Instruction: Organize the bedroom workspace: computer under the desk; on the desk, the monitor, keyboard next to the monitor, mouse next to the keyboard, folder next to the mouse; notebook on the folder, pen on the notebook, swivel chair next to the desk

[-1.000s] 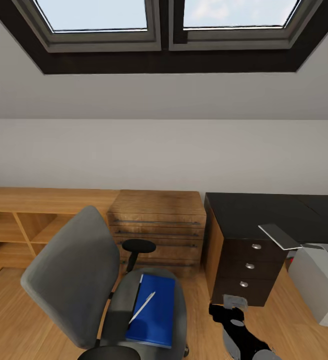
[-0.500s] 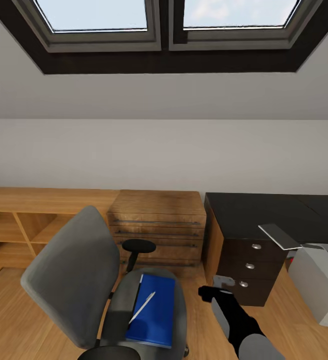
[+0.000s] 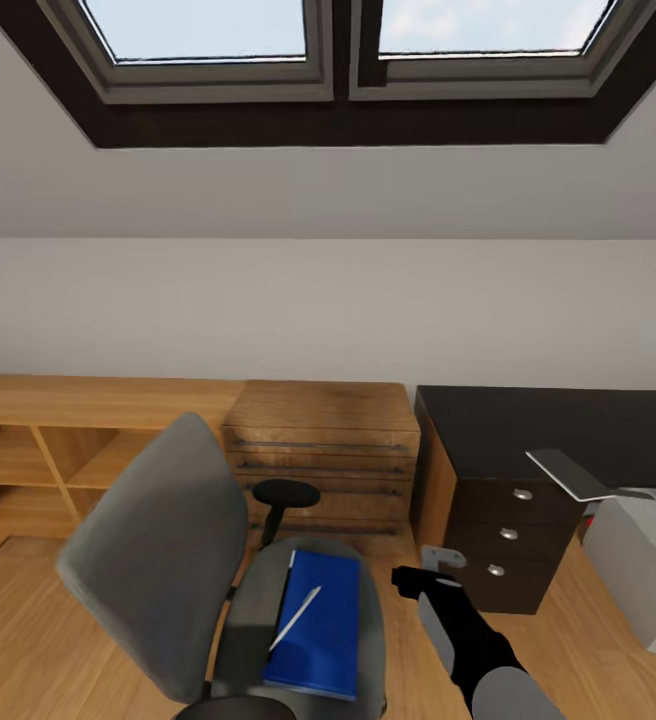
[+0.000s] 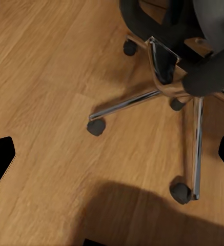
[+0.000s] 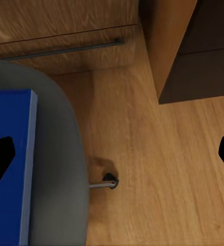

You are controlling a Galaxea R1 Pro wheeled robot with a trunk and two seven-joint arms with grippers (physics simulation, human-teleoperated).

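The grey swivel chair (image 3: 158, 570) stands in front of me on the floor, its chrome star base (image 4: 163, 92) seen in the left wrist view. The blue folder (image 3: 318, 625) lies on its seat, and the whitish pen (image 3: 298, 617) rests on the folder. My right gripper (image 3: 413, 580) hovers open just right of the seat, between the chair and the desk (image 3: 528, 430); from its wrist the folder (image 5: 17, 113) is to one side. My left gripper (image 4: 112, 159) is open over the floor near the chair base. A thin grey slab, apparently the notebook (image 3: 568, 472), overhangs the desk's edge. The computer (image 3: 643, 570) stands at the right.
A wooden chest of drawers (image 3: 318, 450) stands against the wall between the low wooden shelving (image 3: 58, 440) and the desk's black drawers (image 3: 508, 530). Skylight windows are overhead. A strip of wooden floor (image 5: 153, 154) separates the chair seat from the desk pedestal.
My right arm has swung up and left, from low beside the desk drawers to beside the chair seat. The head view has shifted slightly. Folder and pen lie as before.
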